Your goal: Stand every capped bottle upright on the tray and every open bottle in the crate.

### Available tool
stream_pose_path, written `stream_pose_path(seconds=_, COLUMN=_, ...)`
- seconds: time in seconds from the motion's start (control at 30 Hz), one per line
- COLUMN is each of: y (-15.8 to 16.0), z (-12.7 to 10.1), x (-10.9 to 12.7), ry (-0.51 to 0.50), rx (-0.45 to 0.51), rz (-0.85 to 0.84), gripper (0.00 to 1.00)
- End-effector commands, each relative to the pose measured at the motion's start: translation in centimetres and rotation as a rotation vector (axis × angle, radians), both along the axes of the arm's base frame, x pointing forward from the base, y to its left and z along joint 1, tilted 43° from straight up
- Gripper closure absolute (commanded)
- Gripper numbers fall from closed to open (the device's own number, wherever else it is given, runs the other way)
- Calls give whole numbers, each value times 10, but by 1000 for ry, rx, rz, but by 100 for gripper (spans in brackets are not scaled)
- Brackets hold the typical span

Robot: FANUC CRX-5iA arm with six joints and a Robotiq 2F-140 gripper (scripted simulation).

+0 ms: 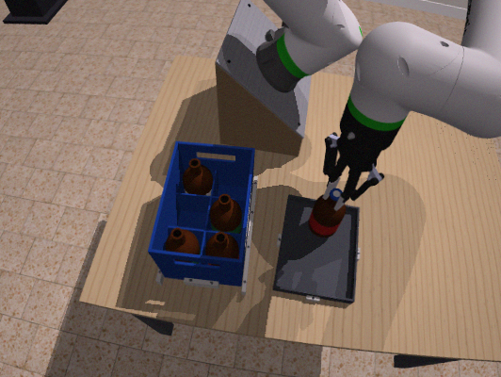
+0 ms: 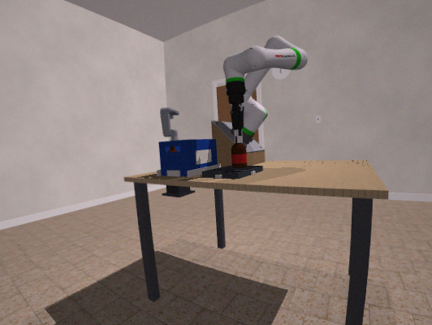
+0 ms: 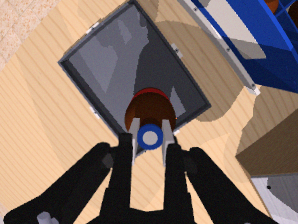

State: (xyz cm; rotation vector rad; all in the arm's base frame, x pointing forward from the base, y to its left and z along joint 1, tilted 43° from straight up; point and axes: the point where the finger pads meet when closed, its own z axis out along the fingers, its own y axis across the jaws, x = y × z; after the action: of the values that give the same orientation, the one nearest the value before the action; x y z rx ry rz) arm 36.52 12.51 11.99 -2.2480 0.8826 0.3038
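A brown capped bottle [image 1: 327, 212] with a blue cap and a red label stands upright at the far end of the dark tray [image 1: 317, 249]. My gripper [image 1: 336, 195] is shut on its neck from straight above. The wrist view shows the blue cap [image 3: 149, 137] between my fingers and the tray [image 3: 133, 63] below. In the side view the bottle [image 2: 239, 154] sits low on the tray [image 2: 232, 171]. The blue crate [image 1: 204, 214] stands left of the tray. Several open brown bottles [image 1: 225, 212] stand upright in its compartments.
A grey and brown wedge-shaped stand [image 1: 261, 90] sits behind the crate and tray, at the arm's base. The crate [image 2: 187, 156] stands close beside the tray's left edge. The wooden table [image 2: 325, 175] stretches wide to the right of the tray.
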Motion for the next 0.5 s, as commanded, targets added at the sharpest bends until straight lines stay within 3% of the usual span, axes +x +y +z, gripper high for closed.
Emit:
stream_pose_path(seconds=0.0, y=0, z=-1, x=0, ry=0, rx=0, rz=0, gripper=100)
stream_pose_path(seconds=0.47, y=3, z=-4, x=1, ry=0, rx=0, rz=0, gripper=100)
